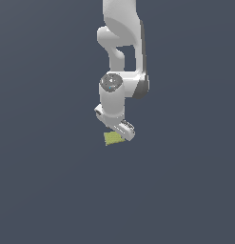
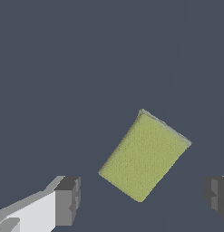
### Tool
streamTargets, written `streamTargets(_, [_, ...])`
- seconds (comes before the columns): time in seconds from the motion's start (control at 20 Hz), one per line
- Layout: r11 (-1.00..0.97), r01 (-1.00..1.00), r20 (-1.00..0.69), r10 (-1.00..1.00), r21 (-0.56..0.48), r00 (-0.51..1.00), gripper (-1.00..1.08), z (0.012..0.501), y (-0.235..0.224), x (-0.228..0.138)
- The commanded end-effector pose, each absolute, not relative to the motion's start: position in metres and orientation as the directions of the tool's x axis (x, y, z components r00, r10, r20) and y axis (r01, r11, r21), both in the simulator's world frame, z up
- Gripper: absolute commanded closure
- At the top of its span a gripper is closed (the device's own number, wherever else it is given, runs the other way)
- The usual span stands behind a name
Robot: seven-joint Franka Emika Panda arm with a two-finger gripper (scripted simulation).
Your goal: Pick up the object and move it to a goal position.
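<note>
The object (image 2: 144, 156) is a small flat yellow-green block lying on the dark surface, turned at an angle to my fingers. In the exterior view the object (image 1: 112, 138) peeks out just below and to that view's left of the white hand. My gripper (image 2: 143, 199) is open, with one grey fingertip (image 2: 68, 199) on one side and the other at the picture's edge. The block lies just ahead of the gap between them, touching neither. In the exterior view the gripper (image 1: 123, 131) hangs low over the block and partly hides it.
Plain dark grey-blue ground (image 1: 52, 190) lies all around the block. The white arm (image 1: 121, 52) rises from behind the hand towards the top of the exterior view.
</note>
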State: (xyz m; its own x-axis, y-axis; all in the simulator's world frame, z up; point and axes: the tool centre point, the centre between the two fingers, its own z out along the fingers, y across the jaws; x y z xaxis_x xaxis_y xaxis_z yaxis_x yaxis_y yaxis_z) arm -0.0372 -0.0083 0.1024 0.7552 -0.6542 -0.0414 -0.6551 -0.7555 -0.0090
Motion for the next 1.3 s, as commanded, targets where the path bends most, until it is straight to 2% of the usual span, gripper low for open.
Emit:
streamTargets(0.0, [-0.706, -0.709, -0.038, -0.708, -0.006, 0.705, -0.92, 0.097, -0.009, -0.040])
streamTargets(0.75, [-0.375, -0.927, -0.011, -0.927, 0.002, 0.375, -0.92, 0.068, -0.014, -0.057])
streamTargets(1.25, [-0.263, -0.965, -0.001, -0.965, 0.000, 0.263, -0.92, 0.060, -0.016, -0.062])
